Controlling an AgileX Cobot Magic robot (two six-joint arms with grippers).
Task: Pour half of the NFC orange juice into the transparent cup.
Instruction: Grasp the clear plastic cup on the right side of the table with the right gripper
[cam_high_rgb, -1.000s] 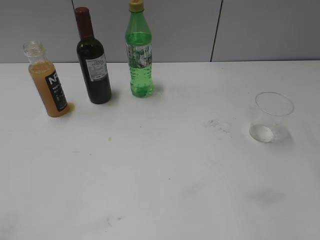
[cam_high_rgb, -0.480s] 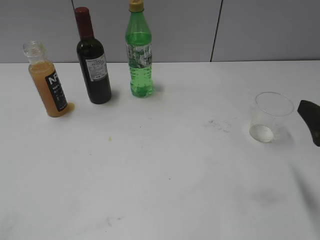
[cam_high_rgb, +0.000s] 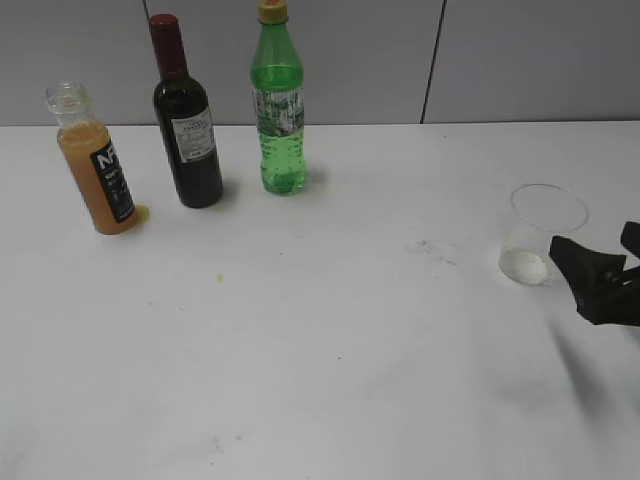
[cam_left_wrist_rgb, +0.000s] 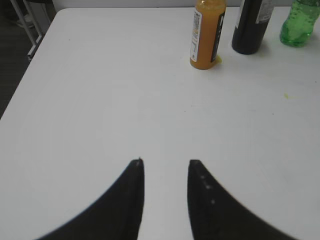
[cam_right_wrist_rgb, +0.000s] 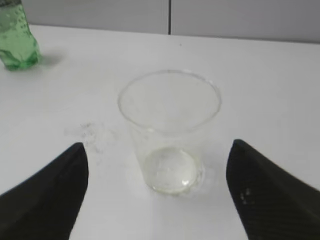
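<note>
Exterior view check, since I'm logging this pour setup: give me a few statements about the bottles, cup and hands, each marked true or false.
1. The NFC orange juice has no cap on. True.
2. The transparent cup is half full of juice. False: it holds no orange juice.
3. The right hand is open beside the cup, not gripping it. True.
4. The wine bottle stands right of the green soda bottle. False: it stands left of it.
5. The left hand holds the juice bottle. False: it is empty, well short of it.

White letters "NF", cut off at the bottle's edge, stand on the black label of the NFC orange juice; the other bottles' label print is too small to read.
</note>
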